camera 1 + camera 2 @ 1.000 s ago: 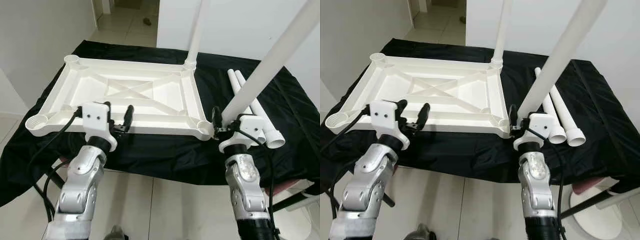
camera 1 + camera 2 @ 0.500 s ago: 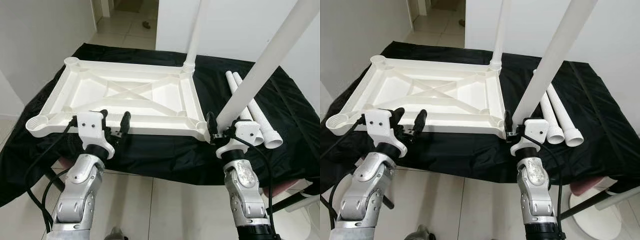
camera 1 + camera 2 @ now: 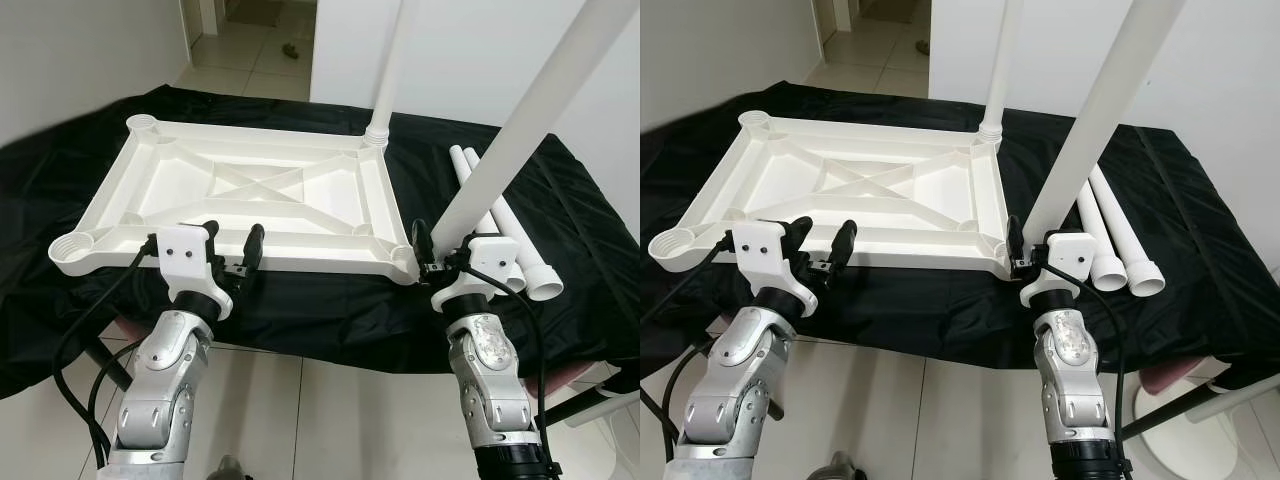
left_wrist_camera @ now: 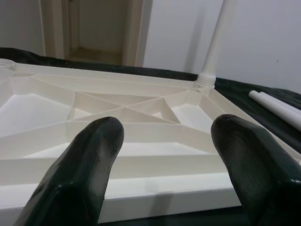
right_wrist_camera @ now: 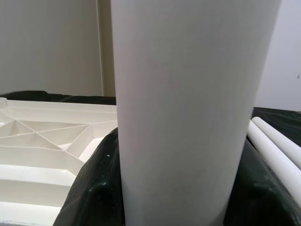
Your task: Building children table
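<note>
At the near right corner of the inverted white table panel (image 3: 250,195), which lies on the black-draped tabletop (image 3: 560,200), the right pincer (image 3: 437,262) clamps a white leg tube (image 3: 520,140), tilted, just beside the corner socket (image 3: 404,259). Step judged: seating the second leg; next, align and press down. One leg (image 3: 390,60) stands at the far right corner; two spare legs (image 3: 510,225) lie rightward. The left pincer (image 3: 232,252) hovers wide, empty, at the near edge.
</note>
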You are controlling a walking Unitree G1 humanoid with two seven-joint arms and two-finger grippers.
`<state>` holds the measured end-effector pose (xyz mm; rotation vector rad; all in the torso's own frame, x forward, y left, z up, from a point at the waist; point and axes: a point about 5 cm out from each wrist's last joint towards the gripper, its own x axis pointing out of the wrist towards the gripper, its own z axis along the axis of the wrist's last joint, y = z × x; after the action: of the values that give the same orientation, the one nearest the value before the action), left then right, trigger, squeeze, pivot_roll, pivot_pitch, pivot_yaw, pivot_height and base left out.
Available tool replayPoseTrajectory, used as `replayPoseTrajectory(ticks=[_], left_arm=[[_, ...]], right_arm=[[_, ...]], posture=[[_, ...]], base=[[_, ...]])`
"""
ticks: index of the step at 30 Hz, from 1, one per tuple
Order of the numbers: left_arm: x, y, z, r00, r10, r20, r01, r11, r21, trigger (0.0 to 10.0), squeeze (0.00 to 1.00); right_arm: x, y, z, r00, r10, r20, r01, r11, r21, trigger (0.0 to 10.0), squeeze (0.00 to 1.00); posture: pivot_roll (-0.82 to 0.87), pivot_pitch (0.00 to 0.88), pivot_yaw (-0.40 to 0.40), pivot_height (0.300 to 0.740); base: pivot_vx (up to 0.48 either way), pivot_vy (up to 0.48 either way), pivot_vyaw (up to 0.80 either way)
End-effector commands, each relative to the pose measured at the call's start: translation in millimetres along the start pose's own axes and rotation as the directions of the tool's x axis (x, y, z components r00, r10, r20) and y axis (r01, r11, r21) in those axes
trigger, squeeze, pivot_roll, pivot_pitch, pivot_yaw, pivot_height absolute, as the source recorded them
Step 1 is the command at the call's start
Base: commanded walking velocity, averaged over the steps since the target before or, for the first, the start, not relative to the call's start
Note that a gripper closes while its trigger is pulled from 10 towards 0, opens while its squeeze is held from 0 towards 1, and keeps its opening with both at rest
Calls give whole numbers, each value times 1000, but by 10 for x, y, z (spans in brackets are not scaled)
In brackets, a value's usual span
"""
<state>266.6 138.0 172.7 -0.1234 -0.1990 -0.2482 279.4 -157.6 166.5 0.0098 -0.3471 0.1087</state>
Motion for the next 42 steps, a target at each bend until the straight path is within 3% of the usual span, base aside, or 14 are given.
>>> replayPoseTrajectory(ticks=[1,25,35,40,42], left_arm=[[-12,14,46,1000,14,20,-14,1000,-7,10000,0],[-24,-39,49,1000,3,26,-2,1000,-28,10000,0],[-42,-57,64,999,18,48,-16,999,-41,10000,0],[-41,-108,60,999,-23,38,24,999,-28,10000,0],[-43,-194,18,995,-103,-1,103,994,-24,10000,0]], right_arm=[[27,1,16,1000,16,2,-16,1000,-19,10000,0],[23,6,-9,1000,29,-9,-30,999,-26,10000,0],[24,16,-14,999,37,-10,-38,999,-31,10000,0],[22,22,-15,999,45,-12,-45,999,-30,10000,0],[29,23,-13,999,51,-14,-52,998,-35,10000,0]], posture=[[162,0,-59,740],[165,0,-65,740],[166,0,-66,740],[166,0,-67,740],[168,0,-70,740]], base=[[304,0,0],[336,0,0],[0,0,0],[0,0,0],[0,0,0]])
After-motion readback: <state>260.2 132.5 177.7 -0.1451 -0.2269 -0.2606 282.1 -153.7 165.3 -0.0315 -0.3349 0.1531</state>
